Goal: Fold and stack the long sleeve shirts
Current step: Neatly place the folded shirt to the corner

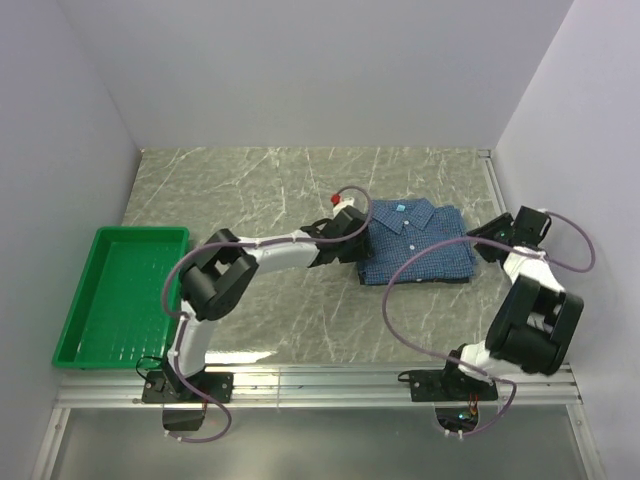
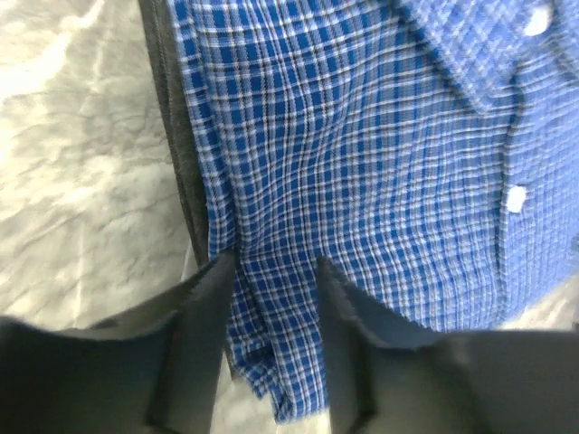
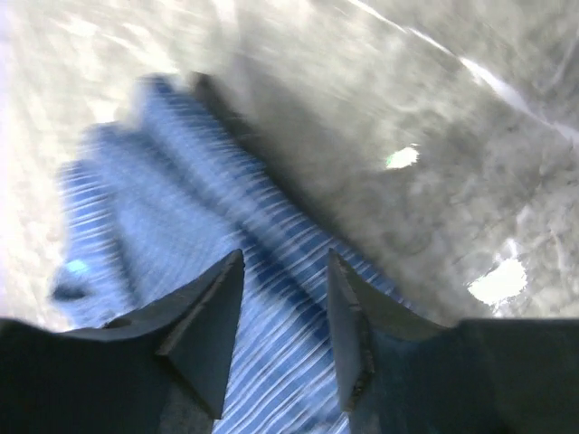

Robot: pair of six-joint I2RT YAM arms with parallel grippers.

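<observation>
Marbled grey table (image 1: 280, 190) under both arms; we list what it carries, from the jaws outward.

1. Left gripper (image 2: 276, 262). Its jaws stand part-way apart, astride one edge of the blue shirt (image 2: 380, 181). Checked cloth fills the gap between them and bunches a little at the tips. We cannot tell whether they pinch it or only stand over it.

2. Right gripper (image 3: 285, 258). Its jaws are also part-way apart, at the opposite edge of the same shirt, with blue cloth showing between them. The wrist view is blurred, so we cannot tell whether they have a grip.

3. Blue shirt. It is folded and lies flat between the two grippers, spreading ahead of both sets of jaws. Its collar and white buttons (image 2: 517, 199) face up.

4. Dark shirt (image 2: 176, 136). It lies under the blue one. It shows only as a narrow band just outside the left jaws, and as a dark strip beyond the right ones.

5. Green tray (image 1: 125, 290). It stands well apart from the left jaws, on the side away from the shirts.

6. White walls (image 1: 320, 70). They close off the table beyond everything listed.
</observation>
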